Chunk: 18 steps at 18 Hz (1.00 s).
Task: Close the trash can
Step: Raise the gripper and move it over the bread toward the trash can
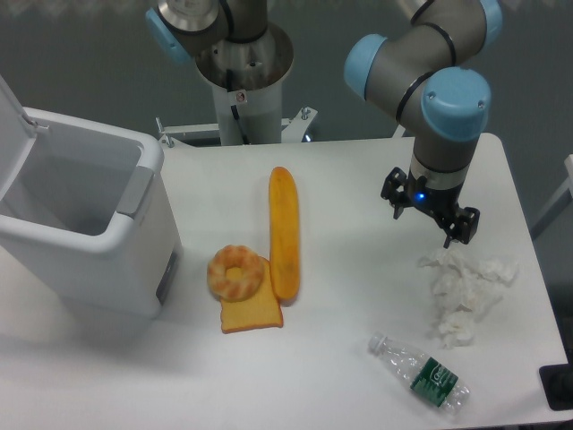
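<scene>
The gripper (pixel 431 217) hangs over the right part of the desk (pixel 358 358), fingers pointing down; whether they stand apart or together cannot be told from this angle, and nothing shows between them. Just below it, near the right edge, lies a crumpled white tissue (pixel 464 291). Toward the front right corner a clear plastic bottle (pixel 421 373) with a green label lies on its side. In the middle of the desk a long baguette (pixel 284 231) lies lengthwise, with a bagel (pixel 236 272) beside it resting partly on a slice of bread (pixel 252 313). At the left edge stands the trash can (pixel 85 237), its lid (pixel 13 134) raised and the inside open to view
</scene>
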{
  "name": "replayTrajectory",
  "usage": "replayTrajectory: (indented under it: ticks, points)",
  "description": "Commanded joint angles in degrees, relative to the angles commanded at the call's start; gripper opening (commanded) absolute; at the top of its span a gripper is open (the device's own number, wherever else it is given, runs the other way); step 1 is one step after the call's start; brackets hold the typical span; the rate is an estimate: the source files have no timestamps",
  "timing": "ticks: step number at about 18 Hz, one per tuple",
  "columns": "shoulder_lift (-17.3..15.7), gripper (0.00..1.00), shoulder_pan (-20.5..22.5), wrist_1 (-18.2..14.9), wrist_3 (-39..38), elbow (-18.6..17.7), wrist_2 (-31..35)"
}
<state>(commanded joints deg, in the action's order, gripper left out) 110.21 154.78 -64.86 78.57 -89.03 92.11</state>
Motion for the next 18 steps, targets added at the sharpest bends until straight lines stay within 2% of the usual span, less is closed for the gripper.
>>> replayTrajectory:
  ticks: [10, 15, 18]
  points:
    - [-0.53, 1.0, -1.05, 1.14, -1.93, -0.62, -2.19]
    - [-2.45, 1.0, -3.77, 0.97, -9.83, -1.32, -1.85]
    - [-4.3, 1.0, -5.96, 0.97, -14.05, -3.69, -1.93]
